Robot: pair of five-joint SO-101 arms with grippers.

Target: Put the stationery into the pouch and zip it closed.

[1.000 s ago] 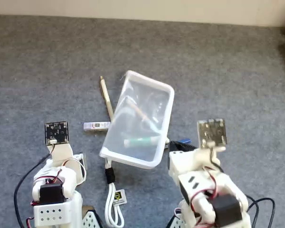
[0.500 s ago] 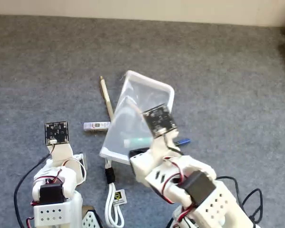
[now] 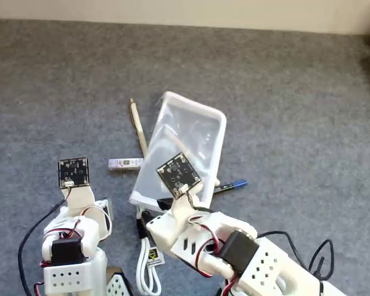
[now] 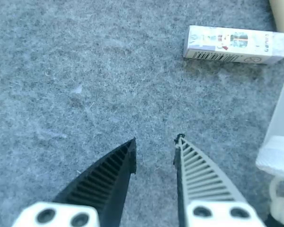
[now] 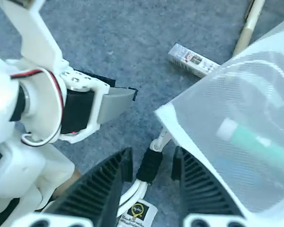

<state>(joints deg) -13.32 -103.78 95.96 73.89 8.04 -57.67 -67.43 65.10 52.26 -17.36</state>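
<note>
Right tool [image 5: 152, 155], jaws parted, straddles the cable [image 5: 148, 168] beside the pouch [image 5: 236, 113]; we should centre on it before closing. Left tool [image 4: 155, 142] narrowly open.

Our left gripper [image 4: 155, 142] pointing down, slightly parted, our right gripper [image 5: 152, 156] angled towards it (also parted)

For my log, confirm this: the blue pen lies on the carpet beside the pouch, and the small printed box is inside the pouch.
One part is wrong. The high view shows the small printed box outside the pouch, on the carpet beside it. The blue pen does lie on the carpet beside the pouch.
</note>
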